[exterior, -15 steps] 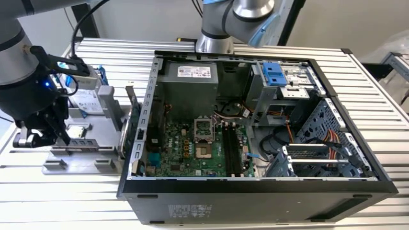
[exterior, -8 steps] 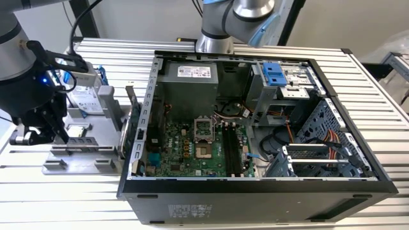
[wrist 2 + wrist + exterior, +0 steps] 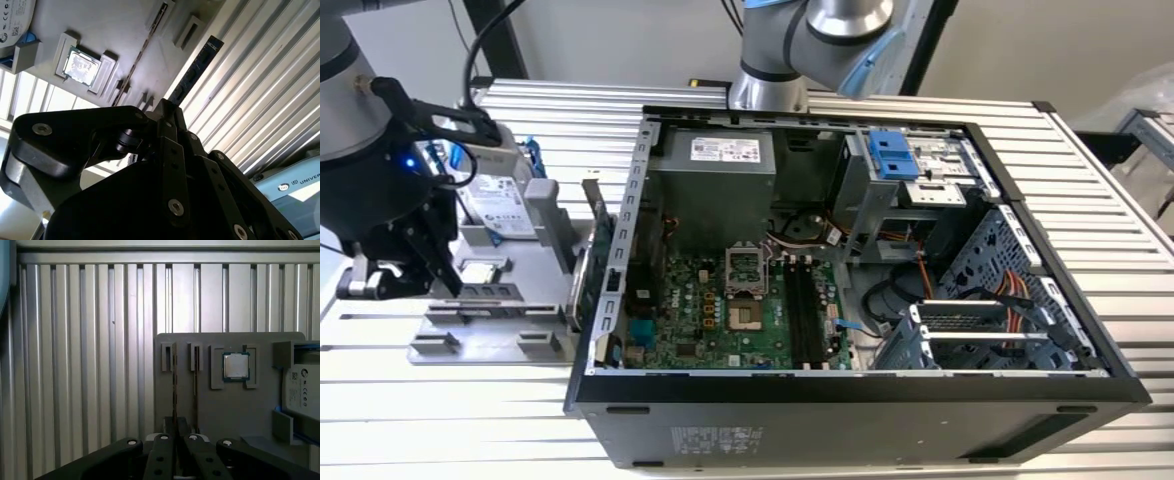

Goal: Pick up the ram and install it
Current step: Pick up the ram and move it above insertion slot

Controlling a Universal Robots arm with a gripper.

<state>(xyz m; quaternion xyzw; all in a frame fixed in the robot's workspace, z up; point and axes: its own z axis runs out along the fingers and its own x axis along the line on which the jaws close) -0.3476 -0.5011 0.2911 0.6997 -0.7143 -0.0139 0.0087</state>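
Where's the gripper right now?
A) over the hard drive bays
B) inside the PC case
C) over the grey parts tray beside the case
C: in the first wrist view the gripper is over the grey tray, holding a ram stick lifted clear of its slot, outside the PC case.

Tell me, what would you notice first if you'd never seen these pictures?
First, the big black computer case lying open in the middle of the ribbed table, with its green motherboard showing. At the exterior view's left sits a gray tray holding a shiny square processor. In the second wrist view, the dark ram stretches away from the tip of the black end effector.
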